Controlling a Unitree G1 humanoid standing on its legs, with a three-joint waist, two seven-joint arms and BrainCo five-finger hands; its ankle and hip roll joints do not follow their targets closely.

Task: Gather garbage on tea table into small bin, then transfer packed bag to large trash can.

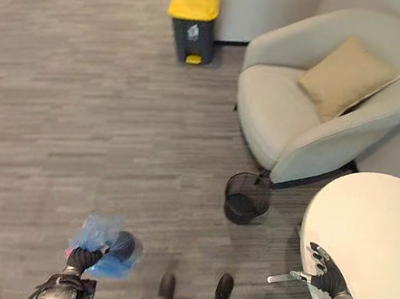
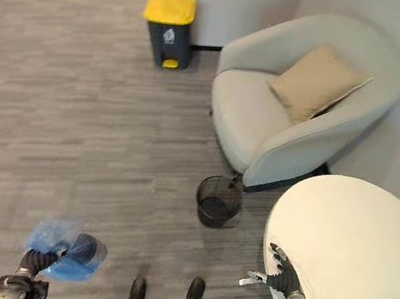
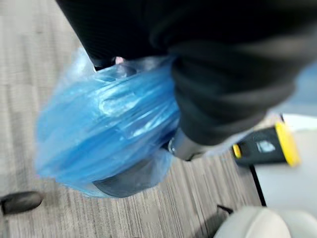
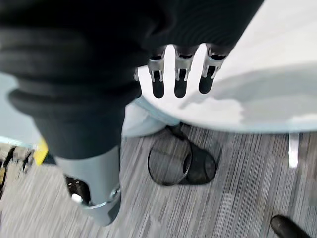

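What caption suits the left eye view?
Left hand carries a blue bag toward the yellow-lidded trash can.

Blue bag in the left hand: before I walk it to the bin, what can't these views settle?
- Blue bag: its contents are hidden by the crumpled plastic, blurred in the left wrist view.
- Left hand: the bag covers its fingers, so the grip is unclear.
- Yellow-lidded trash can: lid closed, inside hidden.
- Small mesh bin: too dark to tell what remains inside.
- Tea table: cut off by the frame edge beside the open right hand.
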